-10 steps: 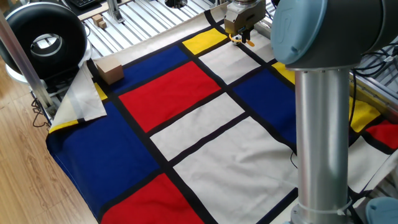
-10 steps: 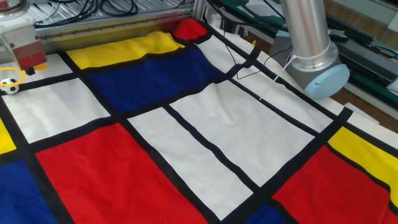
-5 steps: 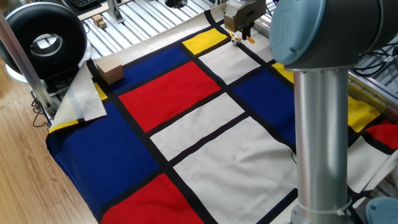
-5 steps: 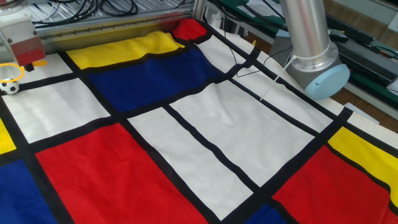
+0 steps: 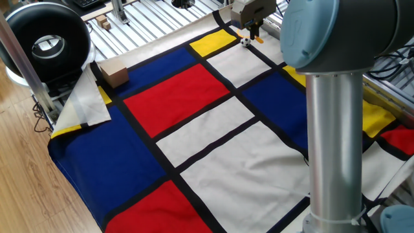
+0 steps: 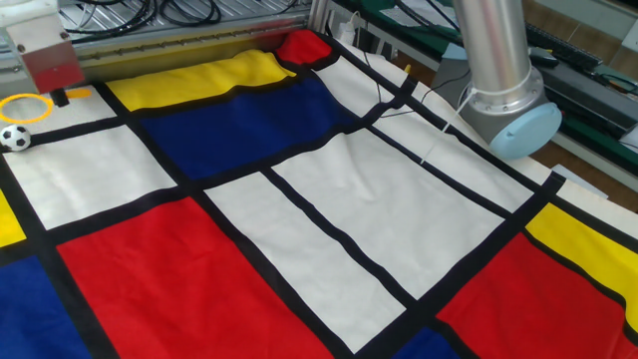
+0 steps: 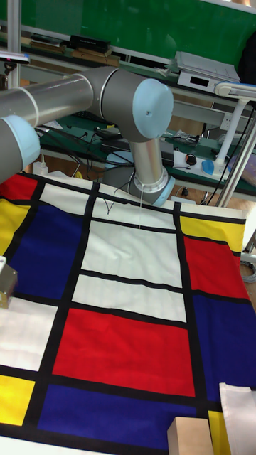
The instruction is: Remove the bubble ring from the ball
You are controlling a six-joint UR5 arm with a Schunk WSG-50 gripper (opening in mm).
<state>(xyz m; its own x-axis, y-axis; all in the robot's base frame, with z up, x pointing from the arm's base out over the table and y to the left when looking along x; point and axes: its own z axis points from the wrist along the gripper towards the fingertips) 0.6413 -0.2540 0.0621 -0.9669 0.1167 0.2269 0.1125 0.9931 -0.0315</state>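
The ball (image 6: pixel 14 137), white with black patches, rests on a white square of the cloth at the far left; in one fixed view the ball (image 5: pixel 245 42) is a small speck below the tool. The bubble ring (image 6: pixel 25 107), a thin yellow loop with an orange handle, hangs just above and behind the ball, clear of it. My gripper (image 6: pixel 62 97) is shut on the handle; from the other side the gripper (image 5: pixel 254 29) hovers over the cloth's far corner. In the tall fixed view only an edge of the gripper (image 7: pixel 5 283) shows; ring and ball are out of view there.
A patchwork cloth (image 6: pixel 329 209) of red, blue, yellow and white squares covers the table. A cardboard box (image 5: pixel 112 74) sits at its left edge beside a folded-up cloth corner (image 5: pixel 87 100). The arm's column (image 5: pixel 336 129) and base (image 6: pixel 508 112) stand on the near right.
The gripper has risen and drawn back with the ring. The loop, which was held close to the ball, now hangs above it; the ball stays on the cloth.
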